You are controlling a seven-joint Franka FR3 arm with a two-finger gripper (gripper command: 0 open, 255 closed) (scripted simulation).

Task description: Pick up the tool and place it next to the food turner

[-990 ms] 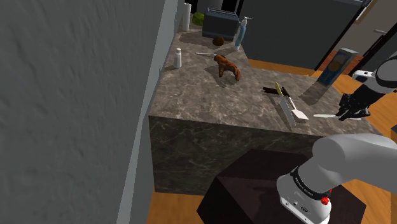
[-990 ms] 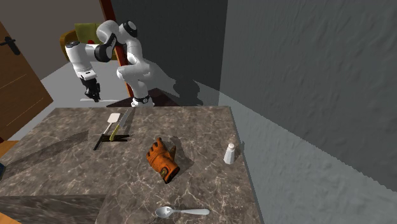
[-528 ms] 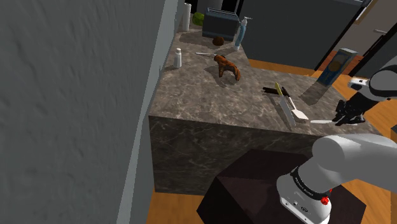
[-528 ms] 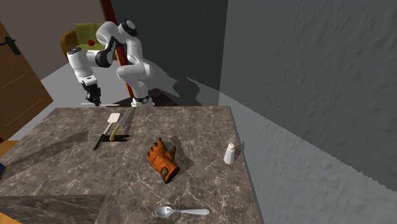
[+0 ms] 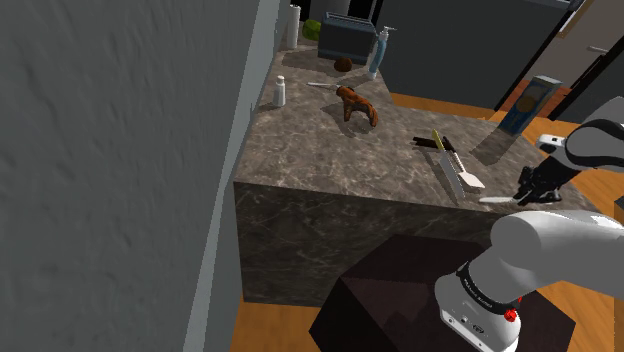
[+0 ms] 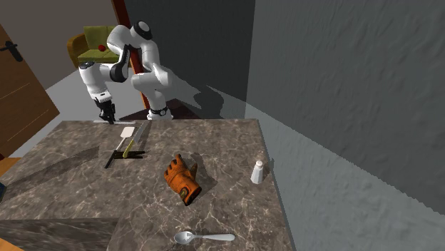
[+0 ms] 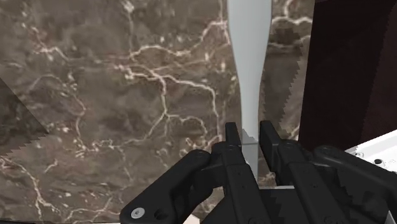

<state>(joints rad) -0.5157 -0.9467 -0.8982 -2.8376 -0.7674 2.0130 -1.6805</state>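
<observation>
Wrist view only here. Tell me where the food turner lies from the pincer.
Observer: In the shoulder view the food turner lies on the counter, just to that view's left of the white tool in your pincer.
Operator: Say what lies by it.
Observer: A grey-bladed utensil lies right alongside it.
Operator: List the rest on that counter.
Observer: A brown glove, a spoon and a white shaker, farther from the stand.
</observation>
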